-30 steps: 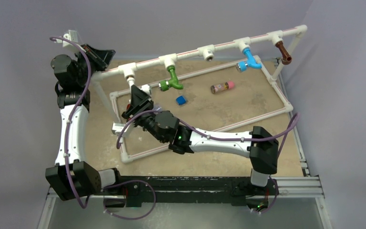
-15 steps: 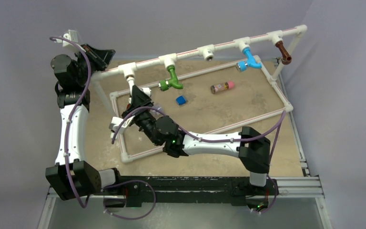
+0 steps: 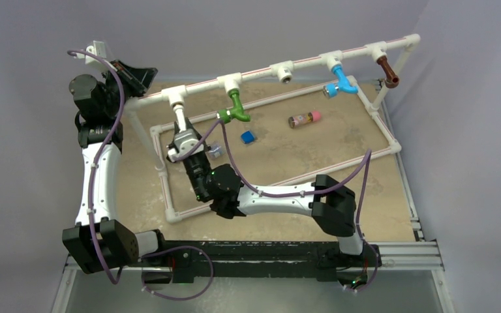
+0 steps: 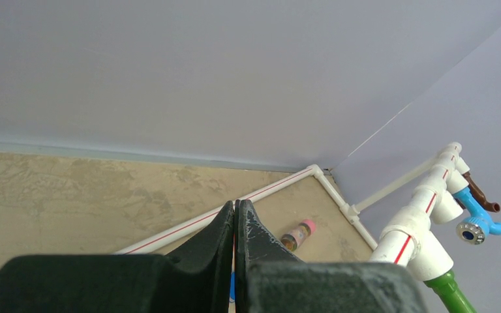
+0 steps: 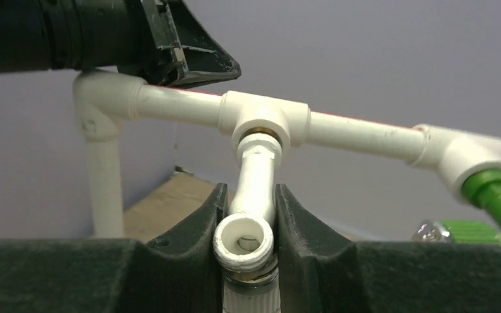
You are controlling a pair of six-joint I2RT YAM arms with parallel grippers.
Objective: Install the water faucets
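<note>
We saw the white faucet (image 5: 254, 176), hanging from the far-left T-fitting (image 5: 264, 117), clamped between the right gripper's (image 5: 248, 202) fingers. Our left gripper (image 4: 235, 218) was pressed shut, empty. A second earlier the right jaws stood wider.

A white pipe frame (image 3: 258, 74) stands on a mottled tan tabletop (image 3: 378, 208). Its raised rail slants from the left up to the far right and carries 5 T-fittings (image 3: 283, 70); the middle 1 shows an open outlet. A thin red stripe runs along the pipes. The frame's base loop (image 3: 383, 124) lies flat on the tabletop. Inside it sits a small blue cube (image 3: 248, 137). To its right and well apart, a short cylinder (image 3: 304, 119) lies on its side, its pink end pointing right. Plain lilac-grey walls (image 3: 248, 26) close in the scene.
</note>
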